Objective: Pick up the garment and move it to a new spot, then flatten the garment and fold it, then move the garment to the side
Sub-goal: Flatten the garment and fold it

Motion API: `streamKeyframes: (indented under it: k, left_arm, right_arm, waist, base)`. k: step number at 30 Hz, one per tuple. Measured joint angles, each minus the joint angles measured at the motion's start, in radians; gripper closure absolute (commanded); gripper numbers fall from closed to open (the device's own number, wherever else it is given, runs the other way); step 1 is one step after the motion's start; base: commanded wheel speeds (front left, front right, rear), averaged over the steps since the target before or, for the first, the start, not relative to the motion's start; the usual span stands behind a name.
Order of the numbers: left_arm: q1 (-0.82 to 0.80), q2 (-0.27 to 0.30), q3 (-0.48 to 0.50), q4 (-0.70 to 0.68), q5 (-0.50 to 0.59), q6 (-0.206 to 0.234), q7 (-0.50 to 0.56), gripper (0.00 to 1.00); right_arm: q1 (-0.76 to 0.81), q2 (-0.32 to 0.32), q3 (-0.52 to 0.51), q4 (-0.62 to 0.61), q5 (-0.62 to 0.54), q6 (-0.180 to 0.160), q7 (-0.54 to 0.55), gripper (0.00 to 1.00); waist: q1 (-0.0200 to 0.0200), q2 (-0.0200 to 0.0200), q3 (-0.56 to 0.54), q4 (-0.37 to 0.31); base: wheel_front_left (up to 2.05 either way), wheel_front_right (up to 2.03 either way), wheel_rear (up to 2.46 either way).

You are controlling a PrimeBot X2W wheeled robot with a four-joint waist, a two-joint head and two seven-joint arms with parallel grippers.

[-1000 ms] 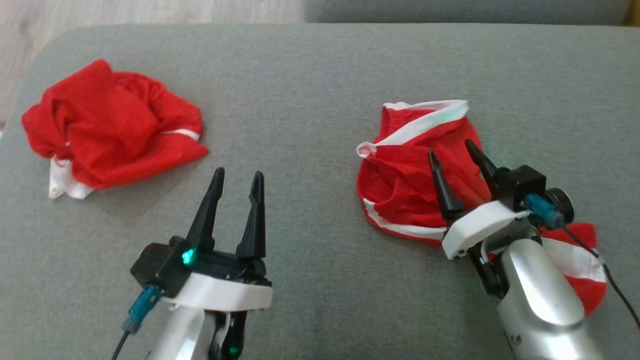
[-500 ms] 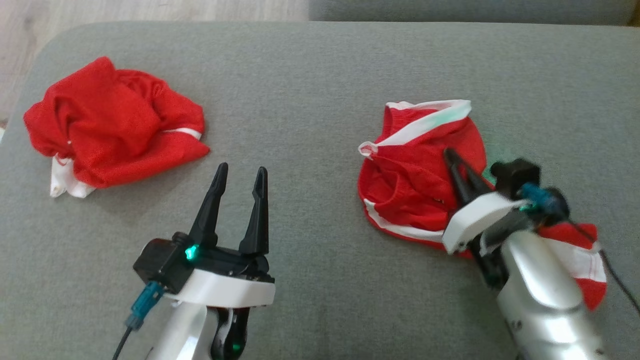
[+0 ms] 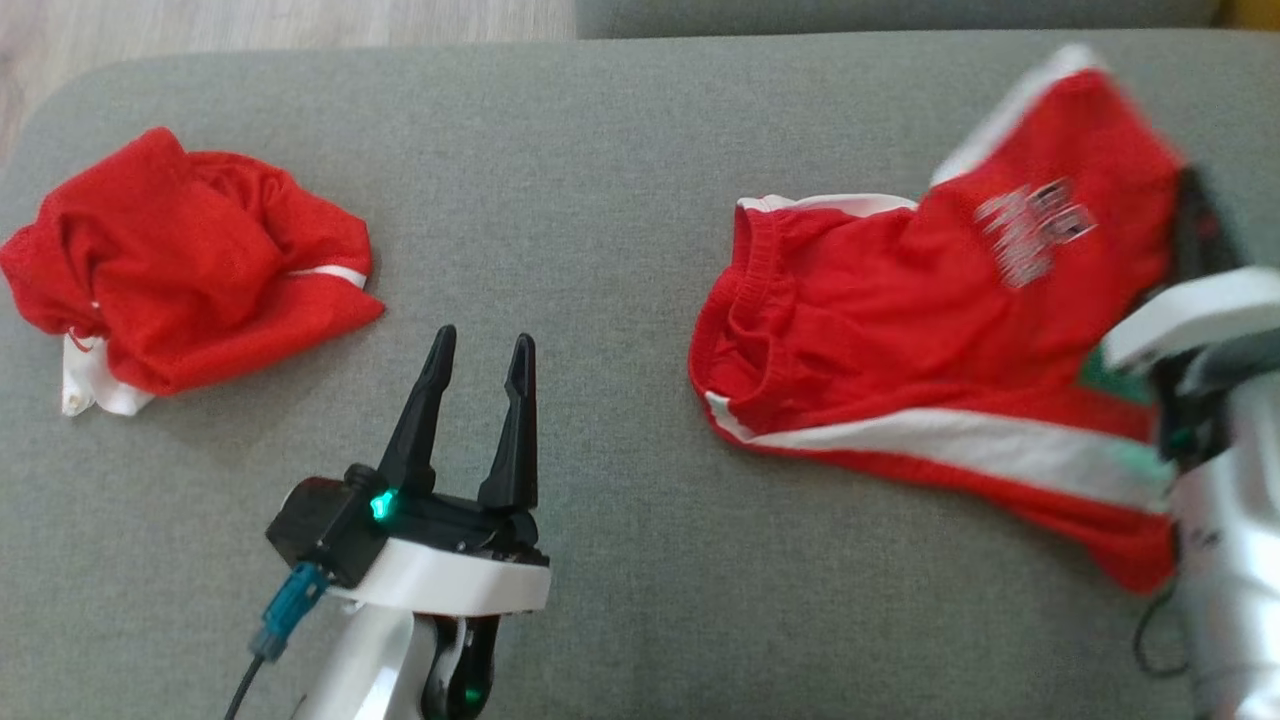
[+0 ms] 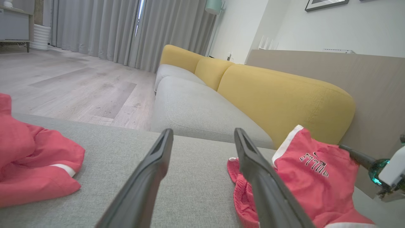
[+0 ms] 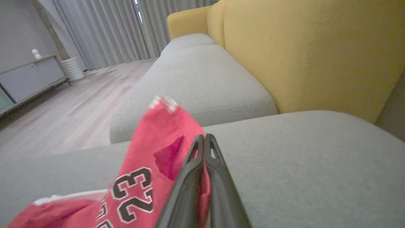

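The garment [image 3: 900,330] is a pair of red shorts with white stripes and printed lettering, on the right of the grey cushion. One end is raised and the waistband end still rests on the cushion. My right gripper [image 3: 1190,205] is shut on the raised edge at the far right, blurred in the head view. In the right wrist view its fingertips [image 5: 204,139] are pressed together on the red cloth [image 5: 148,164]. My left gripper [image 3: 480,350] stands open and holds nothing, left of the garment. The left wrist view shows its fingers [image 4: 202,134] apart, with the garment [image 4: 310,177] to the right.
A second crumpled red garment [image 3: 180,265] lies at the cushion's far left. The grey cushion [image 3: 600,190] is bare between the two. Behind it are another grey seat [image 4: 196,107], a yellow sofa back [image 4: 278,95] and wooden floor [image 4: 79,82].
My right gripper closed on the garment and lifted it up and to the right, pulling the bunched cloth out wide. The left gripper stayed put. The camera shifted slightly.
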Motion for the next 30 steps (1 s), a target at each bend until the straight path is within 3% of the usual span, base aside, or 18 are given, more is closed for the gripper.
streamKeyframes:
  k: [7, 8, 9, 14, 18, 22, 30]
  left_arm:
    - [-0.015, 0.0, -0.001, 0.0, 0.0, -0.001, 0.0, 0.0]
    - [-0.017, 0.0, -0.001, -0.001, 0.0, -0.001, 0.0, 0.0]
    - [-0.017, 0.0, -0.002, -0.001, 0.0, -0.001, 0.0, 0.0]
    - [-0.017, 0.0, 0.001, 0.0, 0.0, 0.0, 0.0, 0.0]
    - [-0.017, 0.0, 0.01, -0.001, 0.0, 0.001, 0.0, 0.0]
    - [-0.016, 0.0, 0.03, -0.007, 0.0, 0.002, 0.0, 0.0]
    - [-0.009, 0.0, 0.045, -0.015, 0.001, 0.0, 0.0, 0.0]
  right_arm:
    - [-0.104, -0.029, -0.21, 0.082, -0.121, 0.0, 0.004, 1.0]
    - [-0.116, -0.035, -0.241, 0.098, -0.151, 0.0, 0.008, 0.56]
    - [-0.127, -0.039, -0.272, 0.116, -0.179, 0.0, 0.015, 0.0]
    - [-0.148, -0.035, -0.374, 0.136, -0.309, 0.0, -0.002, 0.0]
    - [-0.144, 0.009, -0.367, 0.107, -0.359, 0.0, -0.06, 0.0]
    - [-0.112, 0.056, -0.305, 0.032, -0.357, 0.0, -0.11, 0.0]
    - [0.131, 0.1, -0.088, -0.181, -0.196, 0.0, -0.136, 0.0]
  waist:
    - [0.0, 0.0, 0.026, 0.011]
    - [0.0001, 0.0, 0.029, 0.013]
    - [0.0001, 0.0, 0.031, 0.015]
    - [0.0, 0.0, 0.031, 0.013]
    - [0.0, 0.0, 0.019, -0.006]
    - [0.0, 0.0, 0.0, -0.036]
    - [-0.0001, 0.0, -0.044, -0.107]
  base:
    - [0.0, 0.0, 0.0]
    - [0.0, 0.0, 0.0]
    - [0.0, 0.0, 0.0]
    - [0.0, 0.0, 0.0]
    - [0.0, 0.0, 0.0]
    - [0.0, 0.0, 0.0]
    - [0.0, 0.0, 0.0]
